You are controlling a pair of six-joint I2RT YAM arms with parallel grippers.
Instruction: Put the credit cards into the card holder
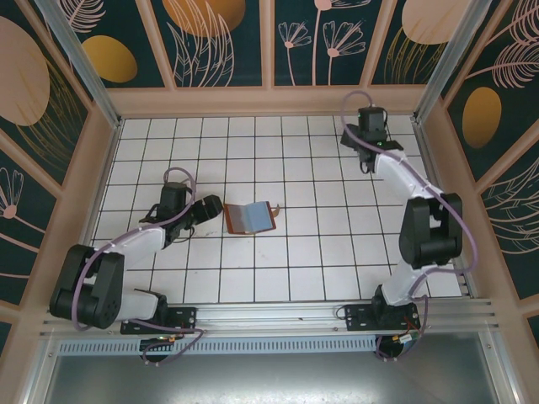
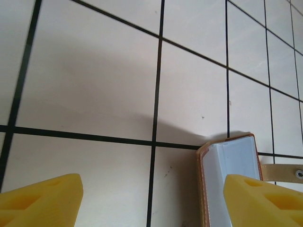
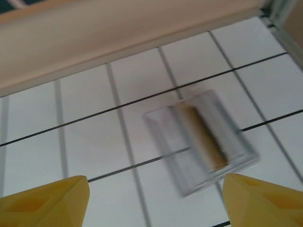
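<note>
Two grippers stand with their yellow fingers spread wide and nothing between them. In the left wrist view the left gripper hangs low over the white tiled table. The card holder lies open at the finger on the right of that view. Its blue-grey lining faces up inside a reddish-brown rim, and its near part is hidden behind that fingertip; whether they touch cannot be told. The other finger is well apart from it, with bare tile in the gap. A tan strap tab sticks out from the holder's far side. From above, the holder sits near the middle of the table, just right of the left gripper.

The right arm reaches to the far right corner. In its wrist view the right gripper hovers above a clear plastic tray, blurred, with the brown card or cards standing in its middle. The tray sits askew across tile lines, beyond the fingertips and nearer the right one, apart from both. Just beyond the tray runs the wooden rail of the far wall.
</note>
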